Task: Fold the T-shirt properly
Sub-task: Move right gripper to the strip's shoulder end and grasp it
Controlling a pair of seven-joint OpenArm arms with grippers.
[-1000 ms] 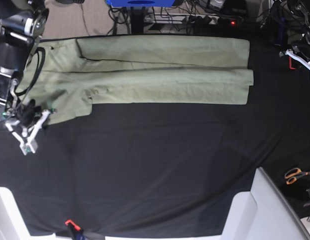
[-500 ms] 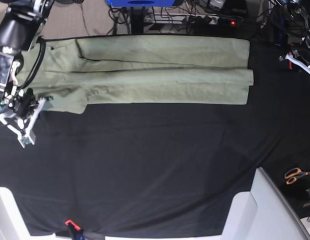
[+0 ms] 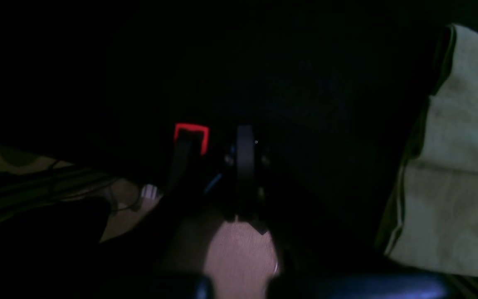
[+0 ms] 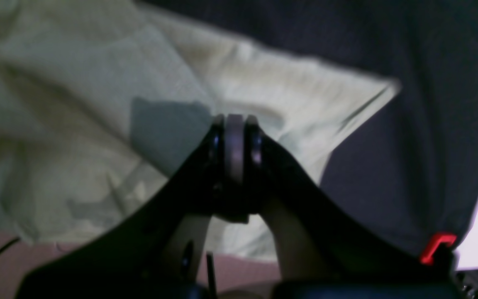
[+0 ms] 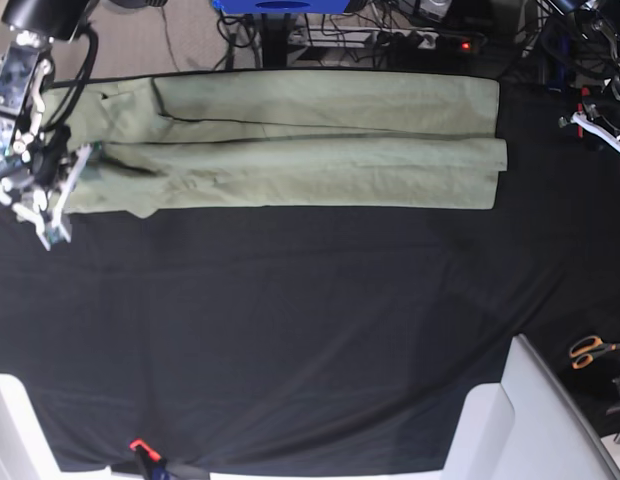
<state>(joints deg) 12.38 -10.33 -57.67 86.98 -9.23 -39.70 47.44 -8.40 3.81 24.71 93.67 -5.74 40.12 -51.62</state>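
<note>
two-armed folding robot, seen from above and from its own wrists

the right arm (image 5: pixel 20 60) was built of black and silver-grey segments with a thick black cable looping beside it, ending in a white-framed right gripper (image 5: pixel 52 195) with dark fingers and small green marks. its wrist view showed black curved fingers (image 4: pixel 230 166) meeting at a pale grey pad, and a red clip low on the right. the left gripper (image 5: pixel 595 128) showed white near a separate red clamp; its wrist view was dark, black fingers (image 3: pixel 245 166) beside a red bracket.
</note>
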